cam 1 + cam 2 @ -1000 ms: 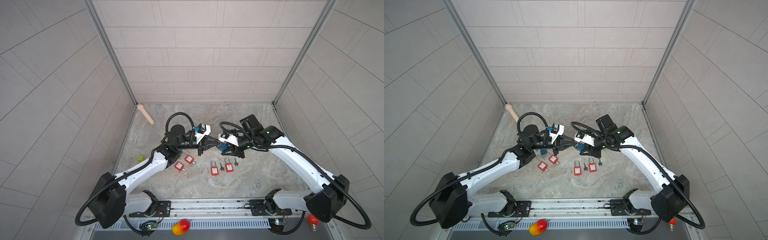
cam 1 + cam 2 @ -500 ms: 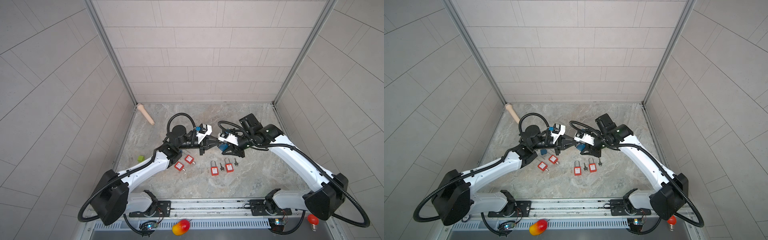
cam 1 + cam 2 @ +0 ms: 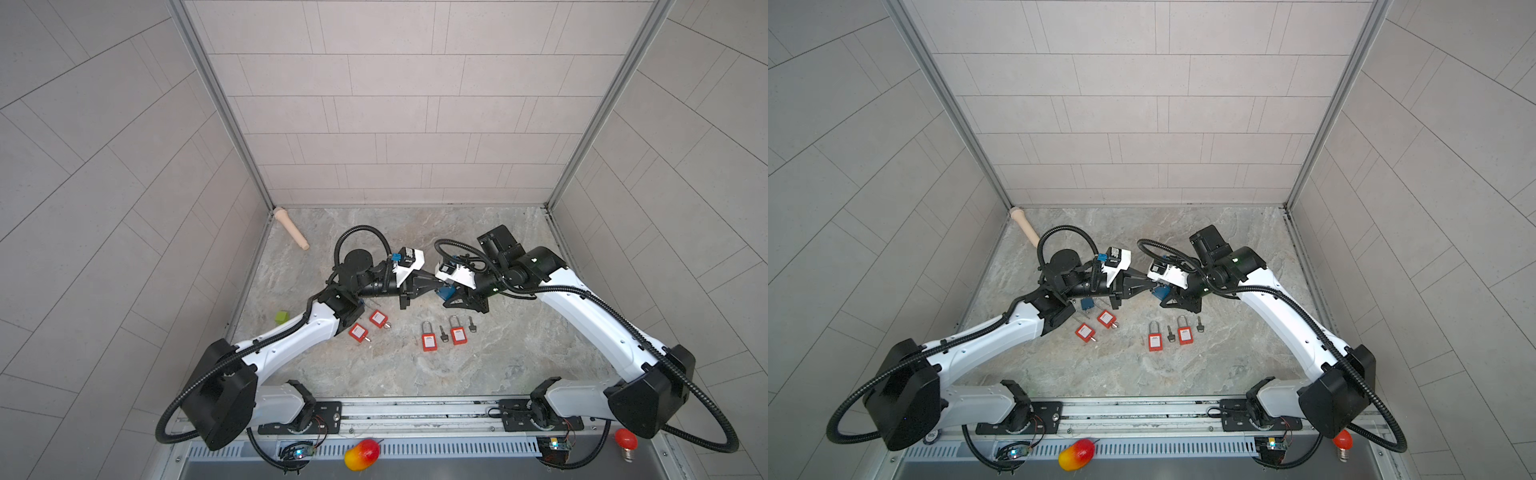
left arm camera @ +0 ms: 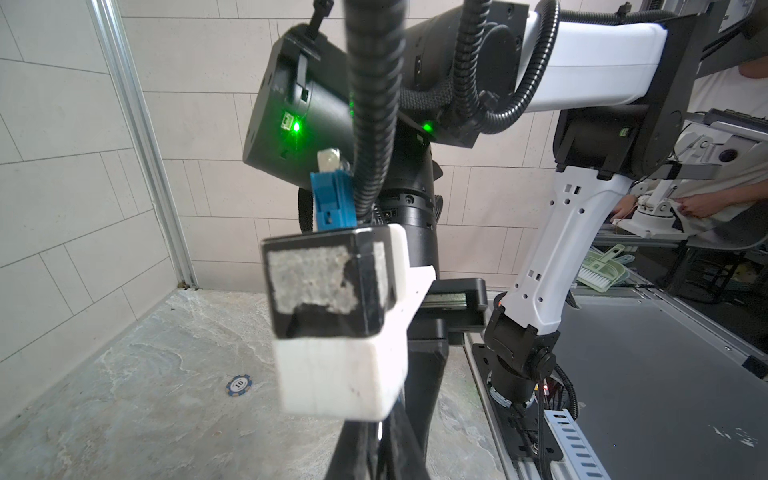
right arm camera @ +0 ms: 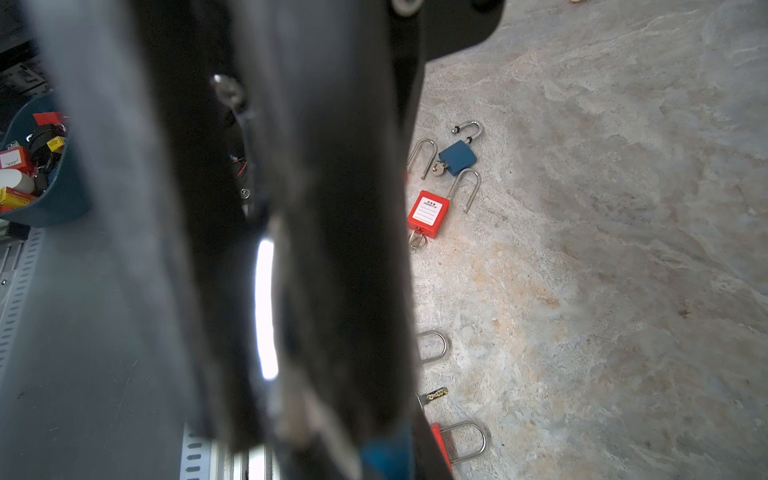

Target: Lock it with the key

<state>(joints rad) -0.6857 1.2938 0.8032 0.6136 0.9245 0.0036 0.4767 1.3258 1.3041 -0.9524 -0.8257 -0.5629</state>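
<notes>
Left tool fully closed, right tool tight on blue padlock; blue bin of red, yellow oddments.

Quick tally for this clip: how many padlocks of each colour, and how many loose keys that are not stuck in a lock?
Red padlocks: 4
Blue padlocks: 2, one of them held in the right gripper
Loose keys: 2
Total: 8
</notes>
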